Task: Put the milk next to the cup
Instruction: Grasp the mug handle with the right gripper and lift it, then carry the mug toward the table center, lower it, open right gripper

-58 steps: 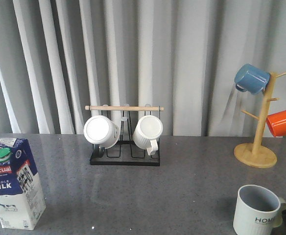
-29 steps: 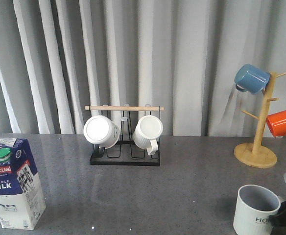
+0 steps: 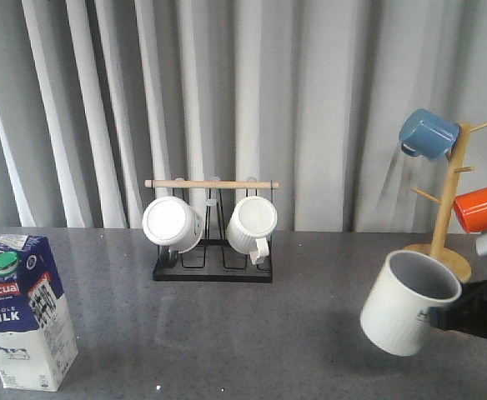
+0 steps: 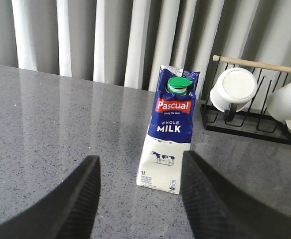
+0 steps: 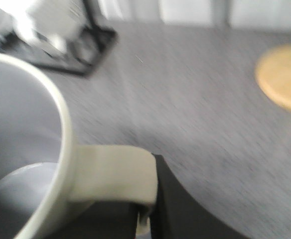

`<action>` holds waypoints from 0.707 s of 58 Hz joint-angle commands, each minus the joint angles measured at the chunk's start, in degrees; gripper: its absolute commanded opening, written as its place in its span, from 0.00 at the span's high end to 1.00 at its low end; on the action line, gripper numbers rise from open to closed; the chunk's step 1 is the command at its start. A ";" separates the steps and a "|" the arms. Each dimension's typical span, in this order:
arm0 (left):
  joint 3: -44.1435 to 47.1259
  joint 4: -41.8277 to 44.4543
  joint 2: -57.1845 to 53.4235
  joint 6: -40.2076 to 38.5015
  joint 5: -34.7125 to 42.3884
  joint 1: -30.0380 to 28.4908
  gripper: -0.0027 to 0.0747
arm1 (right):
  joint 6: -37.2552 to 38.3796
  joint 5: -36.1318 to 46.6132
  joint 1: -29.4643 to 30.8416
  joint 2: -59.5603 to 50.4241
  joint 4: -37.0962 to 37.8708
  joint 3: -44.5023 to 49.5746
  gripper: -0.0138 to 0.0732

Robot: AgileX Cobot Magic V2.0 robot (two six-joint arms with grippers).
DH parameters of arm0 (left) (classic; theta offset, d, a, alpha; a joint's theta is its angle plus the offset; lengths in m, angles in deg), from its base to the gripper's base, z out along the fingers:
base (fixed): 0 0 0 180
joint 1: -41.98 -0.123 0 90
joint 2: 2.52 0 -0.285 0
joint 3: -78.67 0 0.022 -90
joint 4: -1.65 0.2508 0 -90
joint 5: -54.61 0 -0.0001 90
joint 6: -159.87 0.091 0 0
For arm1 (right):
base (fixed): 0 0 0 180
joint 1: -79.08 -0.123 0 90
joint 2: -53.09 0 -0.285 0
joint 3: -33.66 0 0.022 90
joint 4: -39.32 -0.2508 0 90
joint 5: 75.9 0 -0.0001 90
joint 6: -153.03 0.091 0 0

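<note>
The milk carton [image 3: 25, 312] stands upright at the front left of the table; it also shows in the left wrist view [image 4: 167, 129], ahead of my open, empty left gripper [image 4: 138, 199], which is short of it. The ribbed grey-white cup [image 3: 406, 304] is lifted off the table and tilted, mouth up and to the right. My right gripper [image 3: 444, 317] is shut on its handle [image 5: 113, 174]. The cup's grey inside [image 5: 16, 144] fills the near side of the right wrist view. Its lettering is mostly hidden.
A black rack [image 3: 213, 265] with a wooden bar holds two plain white mugs [image 3: 172, 223] at the back centre. A wooden mug tree [image 3: 444, 242] at the back right carries a blue mug [image 3: 428, 133] and an orange mug [image 3: 479, 209]. Grey curtains hang behind.
My right gripper came in from the right edge, took the cup by its handle and lifted it up and leftward, tilting it. The milk and left gripper have not moved.
</note>
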 commanded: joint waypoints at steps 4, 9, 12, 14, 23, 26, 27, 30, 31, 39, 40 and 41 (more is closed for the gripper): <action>-1.57 0.04 1.14 -0.15 3.45 -0.04 0.49 | 8.27 10.77 -11.92 -5.24 -1.59 -1.80 0.84; -1.57 0.04 1.14 -0.15 3.32 -0.04 0.49 | 10.18 17.33 -19.19 -4.17 -1.88 -1.80 0.84; -1.57 0.04 1.14 -0.15 3.32 -0.04 0.49 | 10.18 21.66 -23.22 -3.15 -2.49 -1.80 0.84; -1.57 0.04 1.14 -0.15 3.32 -0.04 0.49 | 10.18 25.58 -25.94 -2.24 -3.49 -1.80 0.84; -1.57 0.04 1.14 -0.15 3.31 -0.04 0.50 | 9.87 40.63 -33.72 1.45 -6.13 -1.80 0.84; -1.57 0.04 1.14 -0.15 3.27 -0.04 0.51 | 9.87 40.28 -34.19 2.54 -6.13 -1.80 0.84; -1.57 0.04 1.14 -0.15 3.27 -0.04 0.51 | 9.93 39.16 -34.19 2.94 -6.23 -1.80 0.84; -1.57 0.04 1.14 -0.15 3.27 -0.04 0.51 | 9.98 37.08 -34.19 3.78 -6.58 -1.80 0.84; -1.57 0.04 1.14 -0.15 3.27 -0.04 0.51 | 9.98 36.52 -34.10 4.11 -7.00 -1.80 0.84; -1.57 0.04 1.14 -0.15 3.27 -0.04 0.51 | 9.98 36.27 -34.07 5.75 -9.05 -1.80 0.84; -1.57 0.04 1.14 -0.15 3.27 -0.04 0.51 | 9.98 36.27 -34.07 5.88 -9.05 -1.80 0.84; -1.57 0.04 1.14 -0.15 3.27 -0.04 0.51 | 9.98 36.27 -34.07 6.05 -9.05 -1.80 0.84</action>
